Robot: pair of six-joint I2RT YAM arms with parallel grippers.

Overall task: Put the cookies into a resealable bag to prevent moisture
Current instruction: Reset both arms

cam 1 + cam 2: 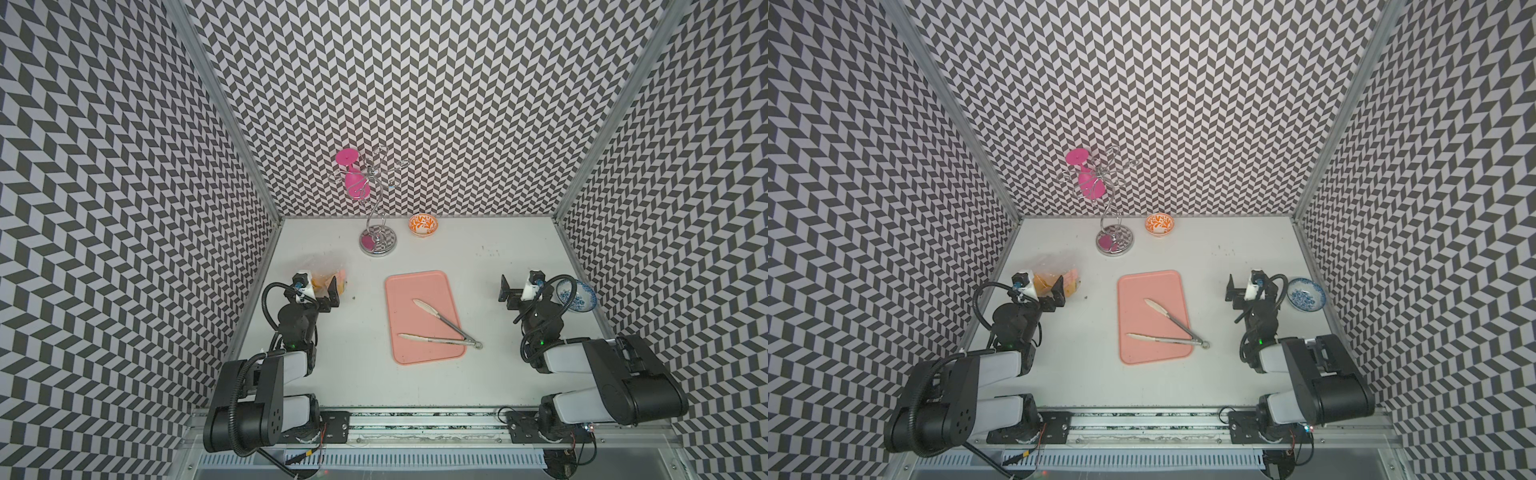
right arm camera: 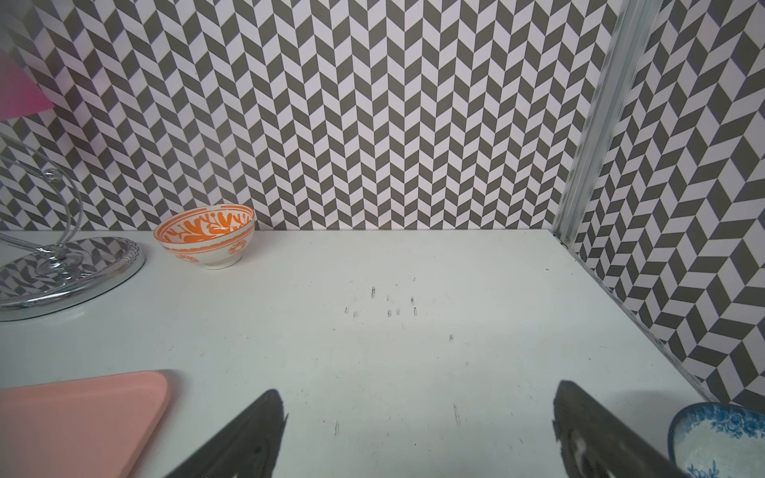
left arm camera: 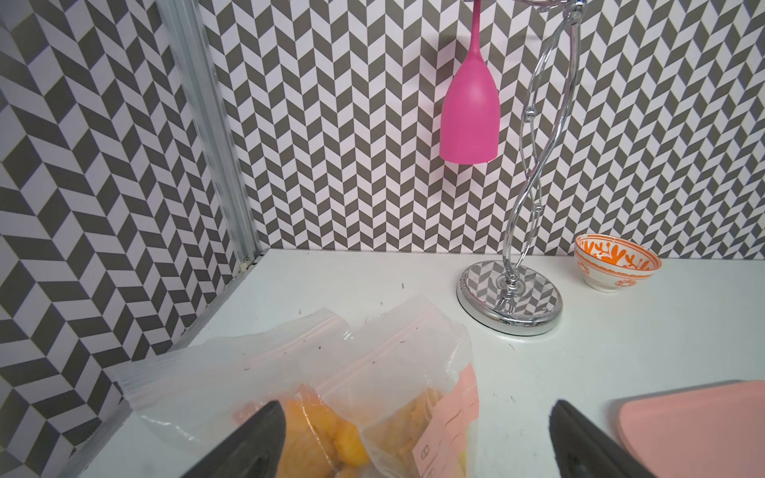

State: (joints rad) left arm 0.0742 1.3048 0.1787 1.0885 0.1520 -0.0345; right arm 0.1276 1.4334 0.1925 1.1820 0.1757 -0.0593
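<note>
Three chevron-papered walls [image 1: 415, 83] box in a white table [image 1: 353, 382], barest at 2 o'clock of the pink tray [image 1: 407, 291]. The resealable bag [image 3: 289, 364] holding the cookies [image 3: 327, 430] lies at the tray's 10 o'clock, just ahead of the left gripper [image 3: 416, 407], whose jaws are spread. The right gripper [image 2: 418, 393] is likewise spread, over bare table.

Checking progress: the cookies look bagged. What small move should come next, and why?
Probably ease the left gripper onto the zip strip of the bag and press: the cookies sit inside, the tray holds only tongs, and the seal isn't clearly shut.
</note>
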